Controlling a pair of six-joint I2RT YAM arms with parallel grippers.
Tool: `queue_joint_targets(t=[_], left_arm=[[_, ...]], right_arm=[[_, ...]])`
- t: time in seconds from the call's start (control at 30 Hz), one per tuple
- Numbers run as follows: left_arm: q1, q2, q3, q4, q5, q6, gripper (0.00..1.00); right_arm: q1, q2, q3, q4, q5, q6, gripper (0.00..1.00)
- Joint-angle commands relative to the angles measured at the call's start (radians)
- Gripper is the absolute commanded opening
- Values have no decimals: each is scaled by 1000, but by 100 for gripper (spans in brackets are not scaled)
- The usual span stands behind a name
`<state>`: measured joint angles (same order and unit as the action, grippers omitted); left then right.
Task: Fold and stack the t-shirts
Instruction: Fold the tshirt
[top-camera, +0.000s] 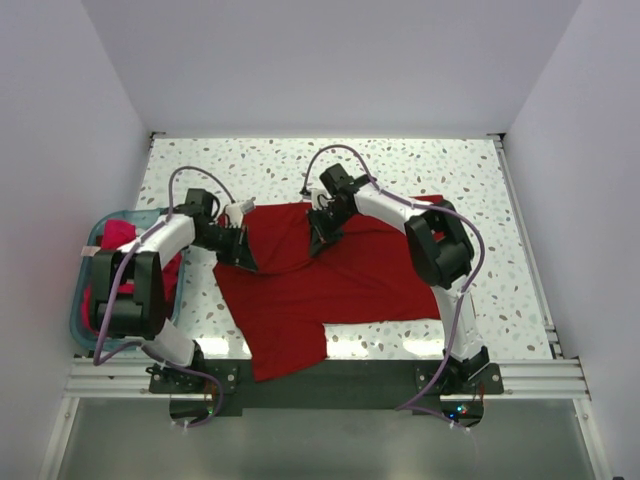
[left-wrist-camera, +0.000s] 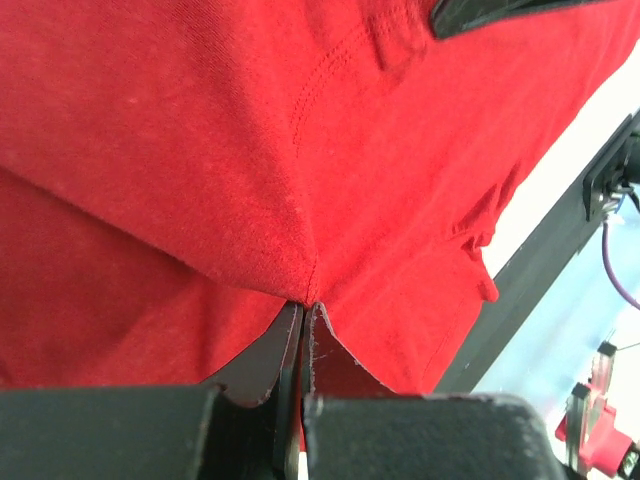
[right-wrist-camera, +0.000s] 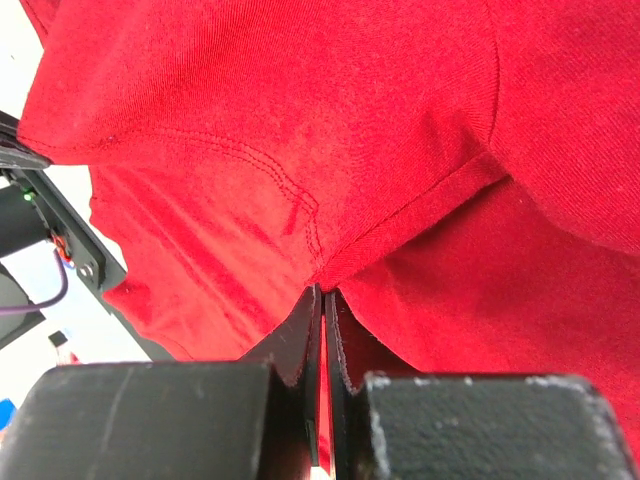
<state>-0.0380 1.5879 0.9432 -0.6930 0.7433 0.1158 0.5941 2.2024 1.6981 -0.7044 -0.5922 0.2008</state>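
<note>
1. Far L: teal plastic basket (top-camera: 84, 305) sits at the table's L edge. It holds bunched pinkish-red cloth t-shirts (top-camera: 118, 235), partly hidden by the L arm.
2. L gripper (top-camera: 243, 258) is just R of the basket, at the L edge of the big shirt. In the L wrist view the fingers (left-wrist-camera: 285, 345) are pressed tight together w/ a peak of red cloth pinched btwn the tips, so it is clenched on the shirt.
3. Centre: deep crimson cloth t-shirt (top-camera: 340, 285) lies spread on the white speckled table (top-camera: 490, 190), mostly flat, w/ wrinkles where it is pinched. A fold across its middle is held up btwn the two grippers. Its near-L part hangs over the near table edge onto the black frame rail (top-camera: 380, 375).
4. R gripper (top-camera: 318, 240) is over the shirt's middle, R of the L gripper, w/ cloth lifted btwn them. In the R wrist view the fingers (right-wrist-camera: 298, 335) are closed together w/ a stitched seam fold caught at the tips, so it too is grasping the crimson shirt.
5. R side: the shirt's R part runs under the R arm's elbow. A bit of red sleeve shows just beyond it on the table.
</note>
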Motion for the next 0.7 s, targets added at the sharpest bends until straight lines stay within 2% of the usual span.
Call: queue_joint_targets(t=[0.0, 0.23, 0.67], left_arm=[[-19, 6, 29, -43, -7, 22, 0], [-25, 75, 22, -43, -10, -7, 0], [-42, 92, 6, -34, -39, -13, 0]], right_arm=[[-7, -63, 37, -61, 11, -40, 0], [-8, -44, 23, -90, 58, -69, 0], [-10, -32, 5, -104, 88, -101, 0]])
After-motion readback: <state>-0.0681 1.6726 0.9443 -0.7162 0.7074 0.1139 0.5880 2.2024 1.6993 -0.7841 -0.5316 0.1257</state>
